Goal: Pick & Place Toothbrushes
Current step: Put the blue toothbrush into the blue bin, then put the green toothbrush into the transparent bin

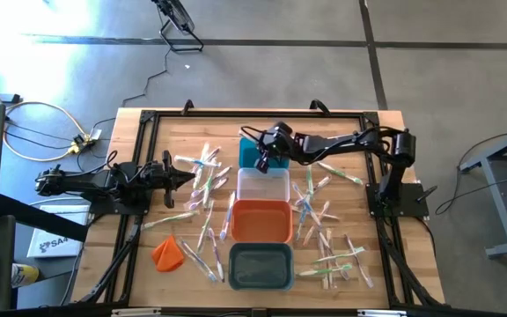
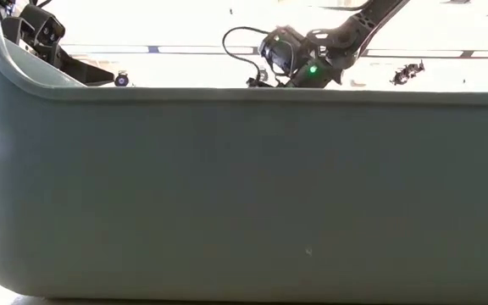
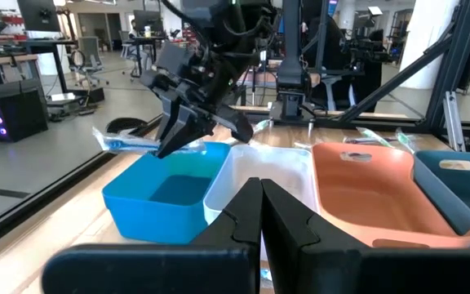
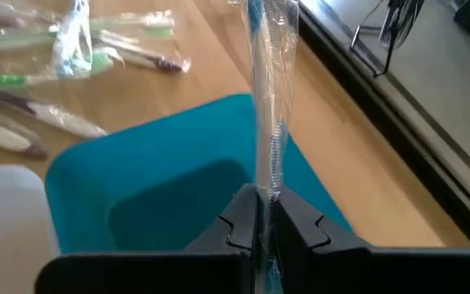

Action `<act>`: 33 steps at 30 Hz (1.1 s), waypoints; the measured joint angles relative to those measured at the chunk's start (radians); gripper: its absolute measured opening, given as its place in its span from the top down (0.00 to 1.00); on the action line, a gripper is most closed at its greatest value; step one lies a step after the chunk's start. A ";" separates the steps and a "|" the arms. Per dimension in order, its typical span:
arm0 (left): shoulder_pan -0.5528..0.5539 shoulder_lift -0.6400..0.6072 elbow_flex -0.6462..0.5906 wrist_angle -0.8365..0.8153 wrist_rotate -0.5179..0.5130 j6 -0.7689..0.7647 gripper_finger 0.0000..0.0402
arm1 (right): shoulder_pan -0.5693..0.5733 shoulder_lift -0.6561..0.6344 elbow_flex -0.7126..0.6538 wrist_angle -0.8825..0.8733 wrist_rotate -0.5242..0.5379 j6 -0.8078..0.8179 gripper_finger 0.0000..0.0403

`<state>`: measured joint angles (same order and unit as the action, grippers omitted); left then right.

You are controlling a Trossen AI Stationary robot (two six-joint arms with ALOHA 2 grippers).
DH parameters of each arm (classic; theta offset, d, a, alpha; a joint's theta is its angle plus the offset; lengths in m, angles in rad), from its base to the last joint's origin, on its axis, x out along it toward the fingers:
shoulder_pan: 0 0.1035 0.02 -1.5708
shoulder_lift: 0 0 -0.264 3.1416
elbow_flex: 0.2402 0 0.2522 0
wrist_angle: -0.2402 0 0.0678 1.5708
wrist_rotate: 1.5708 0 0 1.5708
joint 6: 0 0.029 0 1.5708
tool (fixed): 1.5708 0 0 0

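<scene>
Overhead, right gripper sits above the teal bin at the far end of a row of four bins running down the middle of the tabletop: teal, then clear bin, orange bin, grey bin. Its jaws are pinching one wrapped toothbrush, blue-handled inside clear film, which lies roughly level between the fingers over the teal bin's open mouth. Left gripper is held raised at the left side of the tabletop, jaws pressed together, holding nothing, pointing toward the row of bins. Loose toothbrushes lie scattered on the wood on both sides of the bins, all in clear wrappers, with white, pink, green and blue handles. Small orange lump lies near the front left corner, beside a few brushes. Writing: a white sheet off the left edge carries dark print that begins "SA…", the rest not clear enough to read; the wrappers show no legible lettering.
</scene>
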<state>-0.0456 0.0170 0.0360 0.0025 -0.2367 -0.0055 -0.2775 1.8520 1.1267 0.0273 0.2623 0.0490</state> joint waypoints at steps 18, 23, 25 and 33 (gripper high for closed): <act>0.000 0.000 0.000 -0.001 -0.005 0.000 1.00 | 0.000 0.056 0.000 -0.009 0.000 0.034 0.85; 0.000 0.000 0.000 -0.001 -0.005 0.000 1.00 | 0.000 0.055 0.000 -0.009 -0.002 0.033 0.76; 0.000 0.000 0.000 -0.001 -0.006 0.000 1.00 | 0.001 0.050 0.000 -0.012 -0.004 0.028 0.73; 0.000 0.000 0.000 0.000 -0.008 0.000 1.00 | 0.023 -0.032 0.000 -0.018 -0.014 0.026 0.74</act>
<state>-0.0460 0.0170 0.0364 0.0021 -0.2443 -0.0055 -0.2547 1.8198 1.1263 0.0089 0.2479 0.0746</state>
